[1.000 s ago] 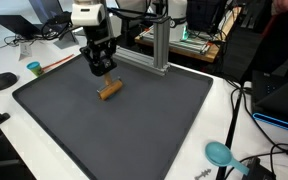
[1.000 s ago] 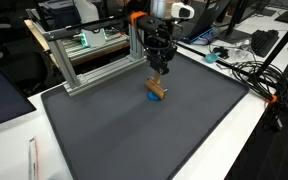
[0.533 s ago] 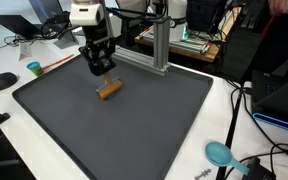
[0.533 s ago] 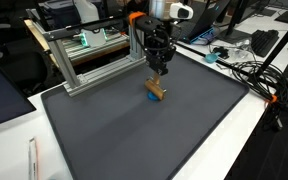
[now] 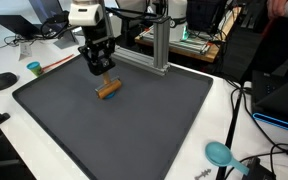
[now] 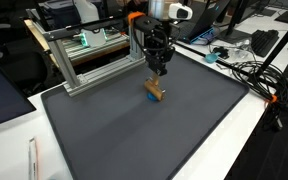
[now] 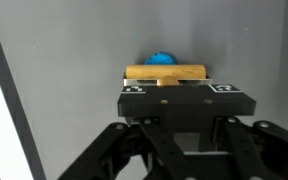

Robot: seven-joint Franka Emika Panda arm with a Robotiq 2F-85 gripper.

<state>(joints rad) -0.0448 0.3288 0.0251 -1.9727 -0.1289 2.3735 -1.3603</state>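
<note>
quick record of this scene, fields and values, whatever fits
gripper: points down, closed on the wooden stick
wooden stick: short, brown, held in the gripper
blue piece: right beside the stick, partly hidden by it
mat: dark grey, covers most of the white table
metal frame: stands at the mat's edge, apart from the stick
</note>
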